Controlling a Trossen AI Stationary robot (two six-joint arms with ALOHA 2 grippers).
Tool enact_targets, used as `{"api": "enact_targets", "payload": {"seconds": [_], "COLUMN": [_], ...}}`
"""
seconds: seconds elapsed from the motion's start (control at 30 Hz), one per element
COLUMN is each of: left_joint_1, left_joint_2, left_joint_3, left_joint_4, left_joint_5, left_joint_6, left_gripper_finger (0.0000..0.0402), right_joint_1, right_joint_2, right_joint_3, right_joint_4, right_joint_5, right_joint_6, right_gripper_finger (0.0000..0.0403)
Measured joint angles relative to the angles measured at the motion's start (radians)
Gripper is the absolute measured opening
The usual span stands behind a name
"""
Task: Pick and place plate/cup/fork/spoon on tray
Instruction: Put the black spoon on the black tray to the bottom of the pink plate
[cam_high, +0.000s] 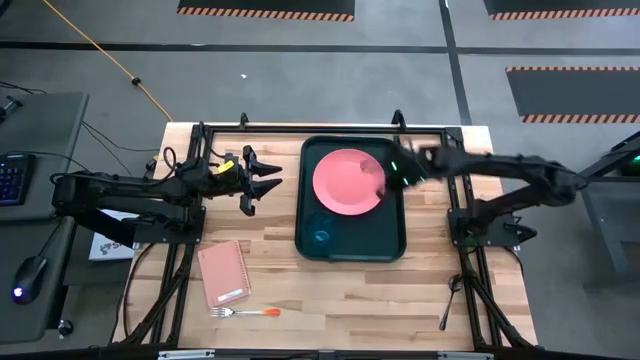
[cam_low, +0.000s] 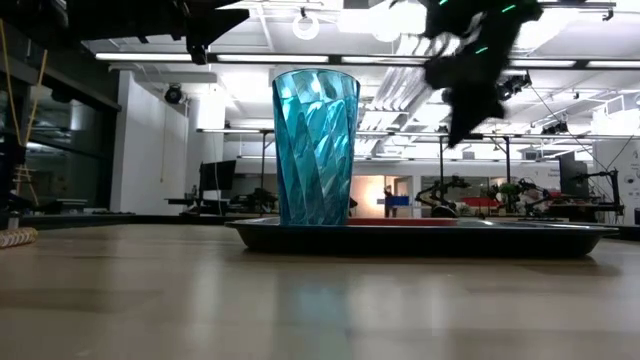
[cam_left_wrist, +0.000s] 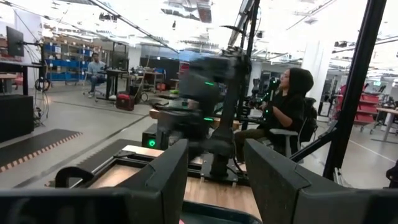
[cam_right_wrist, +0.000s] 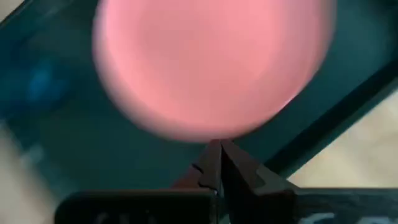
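On the glossy dark tray (cam_high: 352, 245), the round matte pink plate (cam_high: 346, 181) lies at 12 o'clock, the faceted teal cup (cam_high: 321, 238) at 7, right gripper (cam_high: 408, 168) pinched together, left gripper (cam_high: 268, 178) spread apart.

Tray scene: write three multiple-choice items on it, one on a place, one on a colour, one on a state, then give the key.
1. Where does the fork lie?
A. on the tray
B. on the bare table, beside the pink notebook
C. on the plate

2. What colour is the cup?
A. teal-blue
B. orange
C. white

3. How does the right tool stand?
A. shut on the cup
B. wide open
C. shut, holding nothing

Key: 1 B, the fork rests on wood near the notebook, away from the tray. 2 A, the low view shows a teal-blue tumbler. 3 C, its fingers meet, empty, above the plate.
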Motion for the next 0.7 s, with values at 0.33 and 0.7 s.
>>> {"api": "enact_targets", "payload": {"seconds": [0.33, 0.7], "left_joint_1": [0.001, 0.001], "left_joint_2": [0.000, 0.000], "left_joint_3": [0.000, 0.000], "left_joint_4": [0.010, 0.007], "left_joint_5": [-0.014, -0.018], "left_joint_6": [0.001, 0.002], "left_gripper_finger": [0.0149, 0.0149], "right_joint_1": [0.513, 0.899], "right_joint_2": [-0.307, -0.139], "right_joint_3": [-0.256, -0.242], "right_joint_4": [-0.006, 0.056], "right_joint_5": [-0.303, -0.483], "right_joint_6": [0.596, 1.044], "right_gripper_finger": [0.0000, 0.0000]}}
